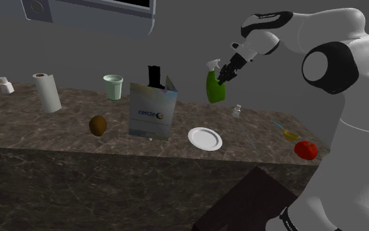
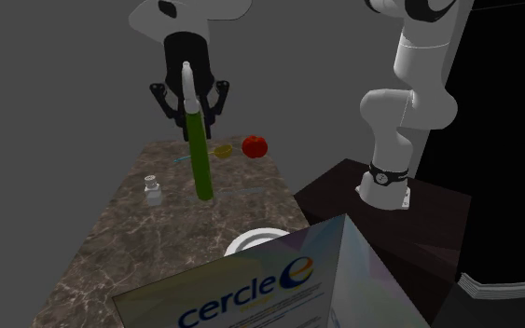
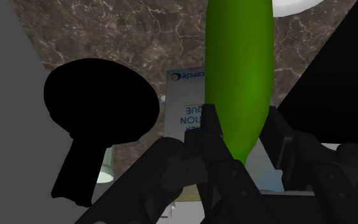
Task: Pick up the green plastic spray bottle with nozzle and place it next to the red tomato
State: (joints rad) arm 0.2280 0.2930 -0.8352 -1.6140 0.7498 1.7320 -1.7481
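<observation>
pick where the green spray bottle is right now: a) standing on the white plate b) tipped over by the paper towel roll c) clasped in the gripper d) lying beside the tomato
c: the gripper is shut on the green spray bottle, its fingers clasping the bottle's sides, well away from the tomato.

light: dim, diffuse | tone: grey, muted | shadows: faint

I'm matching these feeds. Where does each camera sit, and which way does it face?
Shoulder view: beside the stand, facing across the counter; white arm at right.
Second exterior view: behind the box, facing along the counter toward arm and tomato.
Wrist view: on the wrist, looking past the gripper down at the counter.
All share the spray bottle.
</observation>
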